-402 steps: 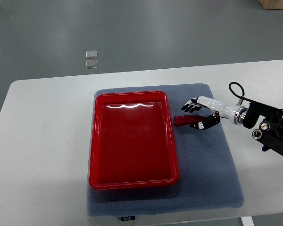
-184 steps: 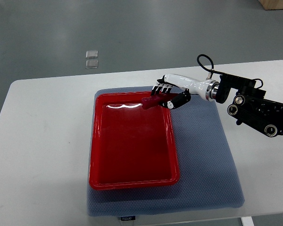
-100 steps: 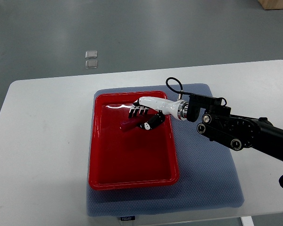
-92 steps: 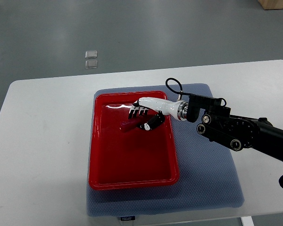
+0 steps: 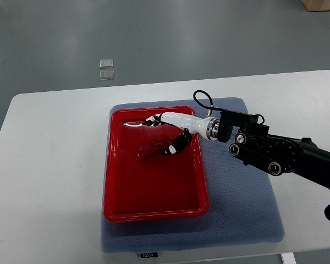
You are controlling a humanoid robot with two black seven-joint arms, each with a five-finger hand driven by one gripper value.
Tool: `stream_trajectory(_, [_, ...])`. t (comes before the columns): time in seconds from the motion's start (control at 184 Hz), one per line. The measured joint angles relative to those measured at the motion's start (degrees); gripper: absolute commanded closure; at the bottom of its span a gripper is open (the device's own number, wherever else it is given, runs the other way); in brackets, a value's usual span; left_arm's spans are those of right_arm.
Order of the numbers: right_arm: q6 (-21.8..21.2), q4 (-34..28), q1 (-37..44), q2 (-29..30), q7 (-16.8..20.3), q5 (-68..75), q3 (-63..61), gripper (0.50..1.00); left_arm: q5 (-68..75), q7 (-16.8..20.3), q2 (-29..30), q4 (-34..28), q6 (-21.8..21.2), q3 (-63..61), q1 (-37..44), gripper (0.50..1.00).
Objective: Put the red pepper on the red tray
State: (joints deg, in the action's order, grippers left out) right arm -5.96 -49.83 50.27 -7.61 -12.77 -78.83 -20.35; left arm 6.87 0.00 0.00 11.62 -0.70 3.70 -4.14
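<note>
Resting on the red tray [image 5: 154, 190] floor, upper-middle area, the red pepper [image 5: 152, 150] looks set down. Right hand [image 5: 166, 133] sits just right of it & above, fingers [image 5: 153, 119] spread toward the tray's far rim, thumb tip touching or nearly touching the pepper's right end; can't tell which. Best move, imo: lift straight up w/o nudging it. Tray sits on a gray mat [image 5: 247, 198] on the counter [image 5: 49, 165].

White table [image 5: 55, 165] with rounded corners, grey floor [image 5: 154, 38] behind it. A blue-grey textured mat [image 5: 242, 203] sits roughly in the middle, reaching almost to the near edge. The red tray [image 5: 113, 187] lies on the mat's left part, long side running front to back.
</note>
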Motion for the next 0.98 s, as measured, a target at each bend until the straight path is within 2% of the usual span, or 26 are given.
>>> stream_trajectory(0.087, [0.1,0.0,0.0,-0.3,0.0,0.7,-1.6,0.638,0.0,0.0,0.0,0.0,0.0,0.0,0.0,0.5])
stream_trajectory(0.228, [-0.7,0.0,-1.7,-0.4,-0.1,7.7,-13.1,0.624,0.0,0.0,0.0,0.1,0.0,0.0,0.0,0.5])
stream_trajectory(0.255, [-0.8,0.0,-2.7,-0.4,-0.1,11.8,-16.5,0.599,0.0,0.0,0.0,0.1,0.0,0.0,0.0,0.5])
stream_trajectory(0.386, [-1.0,0.0,-6.9,-0.2,0.0,34.4,-27.7,0.589,0.0,0.0,0.0,0.1,0.0,0.0,0.0,0.5])
stream_trajectory(0.549, [-1.6,0.7,-10.2,-0.2,0.0,62.9,-31.7,0.587,0.0,0.0,0.0,0.1,0.0,-0.1,0.0,0.5])
stream_trajectory(0.636, [-3.7,2.8,-11.2,-0.3,0.0,73.2,-32.0,0.587,0.0,0.0,0.0,0.1,0.0,-0.1,0.0,0.5])
stream_trajectory(0.815, [-11.7,7.5,-12.6,-0.3,0.0,80.0,-32.1,0.589,0.0,0.0,0.0,0.1,0.0,-0.1,0.0,0.5])
stream_trajectory(0.984, [-13.6,8.5,-13.3,-0.5,-0.1,80.5,-32.1,0.589,0.0,0.0,0.0,0.1,0.0,-0.1,0.0,0.5])
